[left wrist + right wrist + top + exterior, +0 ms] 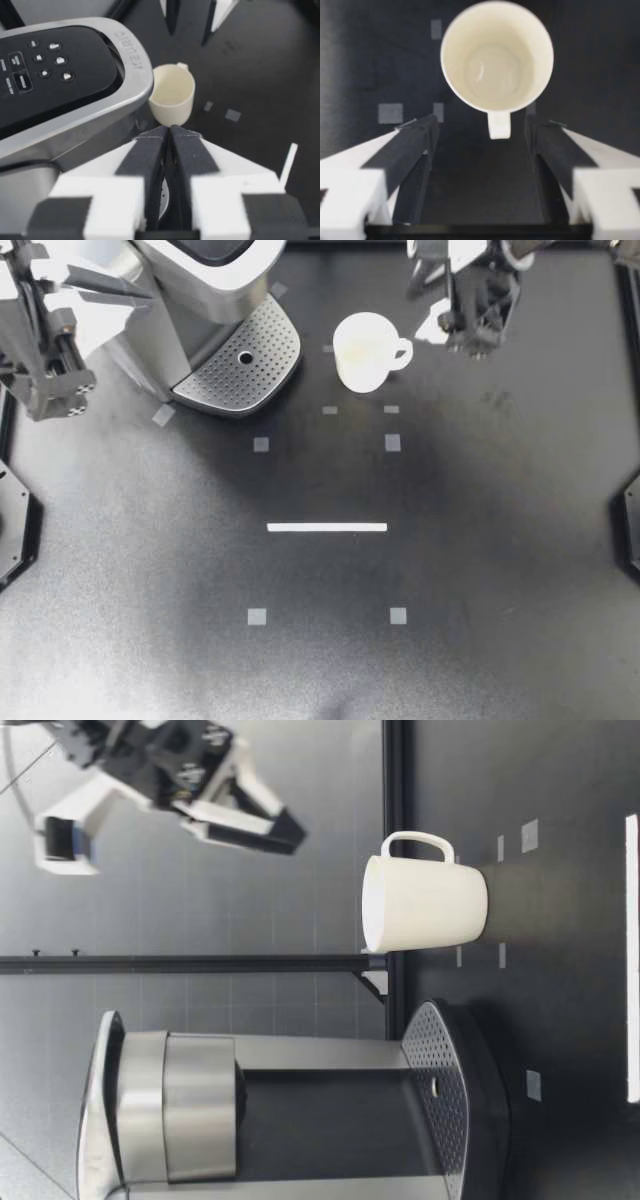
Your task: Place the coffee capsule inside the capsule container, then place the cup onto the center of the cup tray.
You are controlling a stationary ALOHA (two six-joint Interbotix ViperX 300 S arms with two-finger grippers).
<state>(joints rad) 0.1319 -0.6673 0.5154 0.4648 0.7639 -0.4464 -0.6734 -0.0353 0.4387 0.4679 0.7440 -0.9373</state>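
A white cup (pixel 365 352) stands upright on the black table, its handle (pixel 402 352) turned toward my right gripper (pixel 455 332). That gripper hangs open, off the table and just beyond the handle. In the right wrist view the empty cup (pixel 497 55) lies ahead of the open right gripper (pixel 481 127), and its handle (pixel 498 125) reaches in between the fingertips without touching either. The perforated cup tray (pixel 240 365) of the coffee machine (pixel 190 280) sits beside the cup. My left gripper (pixel 50 400) is shut, with nothing between its fingers (pixel 150 150). No capsule shows in any view.
The machine's button panel (pixel 45 65) is off to the side of my left wrist. In the low view the cup (pixel 425 905) stands beside the cup tray (pixel 445 1090), with my right gripper (pixel 285 820) above it. A white tape strip (pixel 327 527) and small grey squares mark the table.
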